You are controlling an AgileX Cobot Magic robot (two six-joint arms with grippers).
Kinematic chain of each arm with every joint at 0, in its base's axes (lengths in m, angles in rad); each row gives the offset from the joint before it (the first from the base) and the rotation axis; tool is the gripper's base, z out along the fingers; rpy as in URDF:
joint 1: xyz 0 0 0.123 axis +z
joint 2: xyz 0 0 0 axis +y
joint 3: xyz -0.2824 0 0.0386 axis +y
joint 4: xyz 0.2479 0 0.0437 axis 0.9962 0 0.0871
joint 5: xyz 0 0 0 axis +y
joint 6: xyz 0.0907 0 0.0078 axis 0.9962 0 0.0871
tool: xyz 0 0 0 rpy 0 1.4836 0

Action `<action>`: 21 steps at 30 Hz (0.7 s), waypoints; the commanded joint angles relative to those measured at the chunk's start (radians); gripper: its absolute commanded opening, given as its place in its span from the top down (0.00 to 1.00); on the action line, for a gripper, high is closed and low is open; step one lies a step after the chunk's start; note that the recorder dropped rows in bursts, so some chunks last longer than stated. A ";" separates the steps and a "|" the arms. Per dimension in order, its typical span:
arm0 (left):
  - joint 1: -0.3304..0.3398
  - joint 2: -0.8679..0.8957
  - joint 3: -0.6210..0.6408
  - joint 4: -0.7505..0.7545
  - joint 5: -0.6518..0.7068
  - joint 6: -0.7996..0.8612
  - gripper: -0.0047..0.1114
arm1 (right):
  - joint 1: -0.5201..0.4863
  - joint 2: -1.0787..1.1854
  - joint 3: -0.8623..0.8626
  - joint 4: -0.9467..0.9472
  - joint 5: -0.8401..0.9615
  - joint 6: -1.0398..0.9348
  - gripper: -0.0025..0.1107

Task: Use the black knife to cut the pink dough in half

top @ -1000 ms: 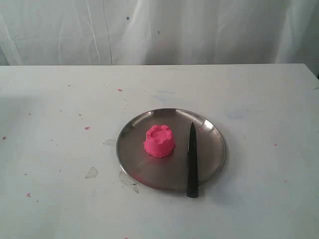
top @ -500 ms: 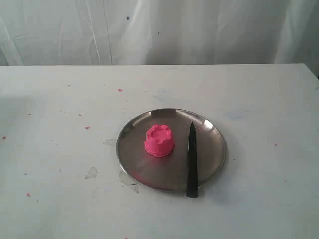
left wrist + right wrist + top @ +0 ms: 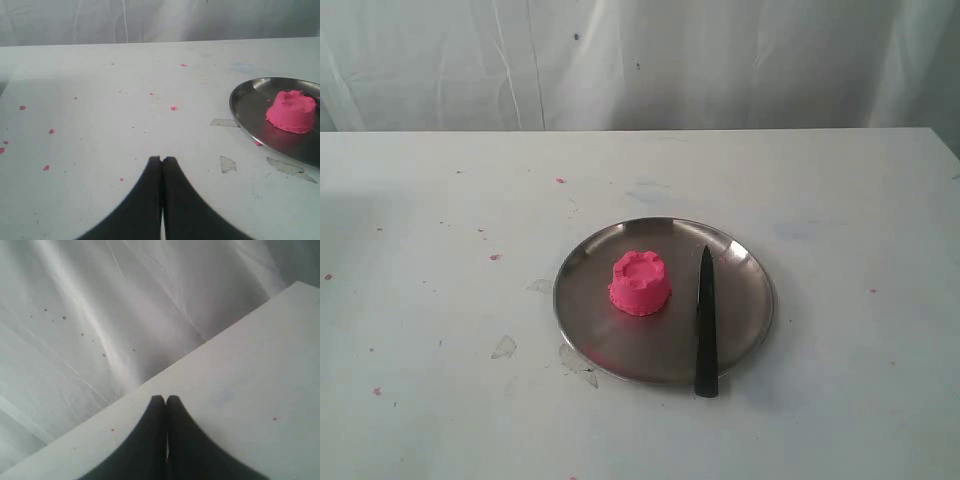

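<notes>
The pink dough [image 3: 640,283], a squat cylinder with a dented top, sits whole on a round steel plate [image 3: 610,340] in the exterior view. The black knife [image 3: 705,320] lies beside it on the plate's right side, tip pointing away, handle end over the near rim. Neither arm shows in the exterior view. In the left wrist view my left gripper [image 3: 161,159] is shut and empty above bare table, with the dough [image 3: 291,111] and plate [image 3: 250,127] off to one side. My right gripper [image 3: 165,398] is shut and empty, over the table near its edge.
The white table [image 3: 440,300] carries tiny pink specks [image 3: 495,257] and a few scuffed patches [image 3: 504,347] near the plate. A creased white cloth backdrop [image 3: 640,60] hangs behind the table's far edge.
</notes>
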 commanded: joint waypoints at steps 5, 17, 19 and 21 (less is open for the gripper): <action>-0.001 -0.005 0.004 -0.002 0.000 -0.002 0.96 | -0.005 -0.005 -0.181 0.091 0.076 -0.407 0.98; -0.001 -0.005 0.004 -0.002 0.000 -0.002 0.96 | 0.010 0.224 -0.421 0.096 0.288 -0.495 0.98; -0.001 -0.005 0.004 -0.002 0.000 -0.002 0.96 | 0.030 0.305 -0.446 0.123 0.343 -0.533 0.98; -0.001 -0.005 0.004 -0.002 0.000 -0.002 0.96 | 0.048 0.377 -0.455 0.162 0.388 -0.579 0.98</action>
